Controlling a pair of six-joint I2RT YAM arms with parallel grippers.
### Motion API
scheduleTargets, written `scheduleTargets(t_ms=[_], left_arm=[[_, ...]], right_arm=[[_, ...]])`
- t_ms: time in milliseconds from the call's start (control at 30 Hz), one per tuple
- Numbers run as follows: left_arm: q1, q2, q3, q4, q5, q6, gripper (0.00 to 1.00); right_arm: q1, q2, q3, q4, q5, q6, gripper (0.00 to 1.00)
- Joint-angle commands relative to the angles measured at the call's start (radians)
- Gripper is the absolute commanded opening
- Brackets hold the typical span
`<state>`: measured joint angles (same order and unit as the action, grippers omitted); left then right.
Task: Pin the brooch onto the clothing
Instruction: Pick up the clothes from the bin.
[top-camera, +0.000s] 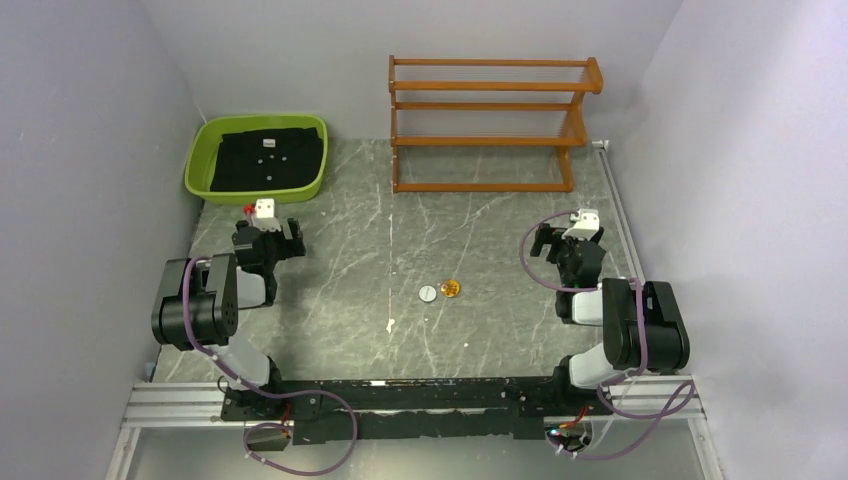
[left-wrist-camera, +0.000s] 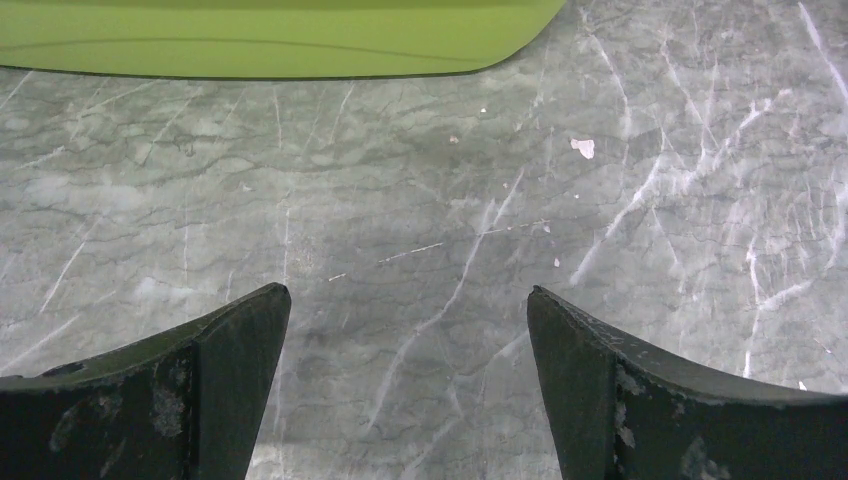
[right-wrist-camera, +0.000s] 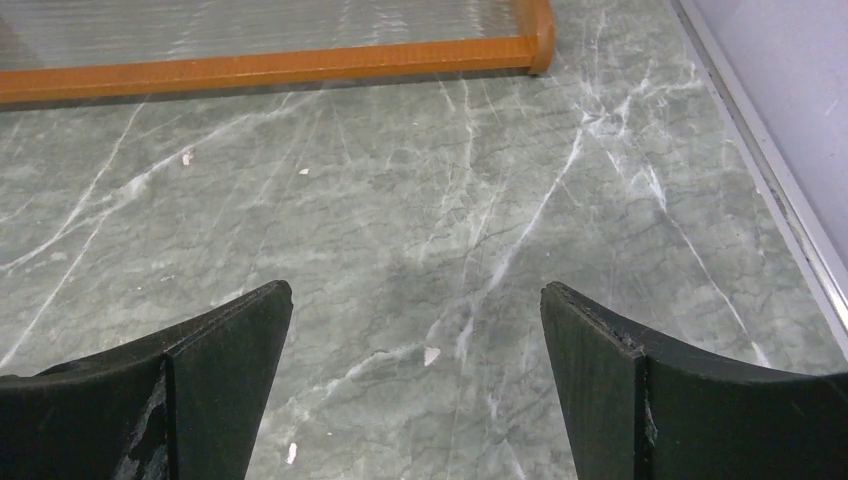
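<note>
Surface: grey marbled table (top-camera: 330, 250), white-veined, with small pale flecks; pale lilac walls (top-camera: 80, 120) close it in on 3 sides; an aluminium rail (top-camera: 170, 405) along the near edge carries both arm bases.

Far-left corner: green tub (top-camera: 200, 172) holding the clothing (top-camera: 270, 160), black and folded, white label and buttons showing; its sleeves are hidden in the folds.

Left gripper (top-camera: 268, 236): fingers spread wide, holding nothing, over bare marble just near the tub; the wrist view cuts the tub to its near wall.

Centre: pale round disc (top-camera: 428, 293); just to its right the brooch (top-camera: 450, 288), orange, flat on the table between the 2 arms and well apart from the clothing; too small to tell whether the 2 touch; bare marble lies all round them.

Far edge, right of centre: wooden rack (top-camera: 490, 120), 3 tiers.

Right gripper (top-camera: 567, 240): fingers spread wide, holding nothing, near the rack's base rail; a metal strip (top-camera: 615, 200) borders the table's right edge.
</note>
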<state>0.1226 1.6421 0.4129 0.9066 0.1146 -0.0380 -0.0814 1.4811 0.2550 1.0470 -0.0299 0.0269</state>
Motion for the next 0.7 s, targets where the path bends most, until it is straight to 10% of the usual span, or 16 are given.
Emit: scheduleTargets(t_ms=[0, 367, 533, 667], left_arm=[[-0.003, -0.008, -0.001, 0.015, -0.008, 0.004, 0.95], [-0.005, -0.132, -0.051, 0.013, -0.051, -0.025, 0.95], [-0.005, -0.36, 0.248, -0.828, -0.188, -0.187, 0.95], [-0.005, -0.468, 0.336, -1.037, -0.15, -0.29, 0.95]], right_arm=[[0.005, -0.005, 0.005, 0.047, -0.04, -0.013, 1.0], [0.005, -0.032, 0.01, 0.031, -0.024, -0.006, 1.0], [0.004, -0.234, 0.157, -0.416, -0.034, 0.112, 1.0], [0.002, -0.293, 0.298, -0.783, 0.13, 0.486, 1.0]])
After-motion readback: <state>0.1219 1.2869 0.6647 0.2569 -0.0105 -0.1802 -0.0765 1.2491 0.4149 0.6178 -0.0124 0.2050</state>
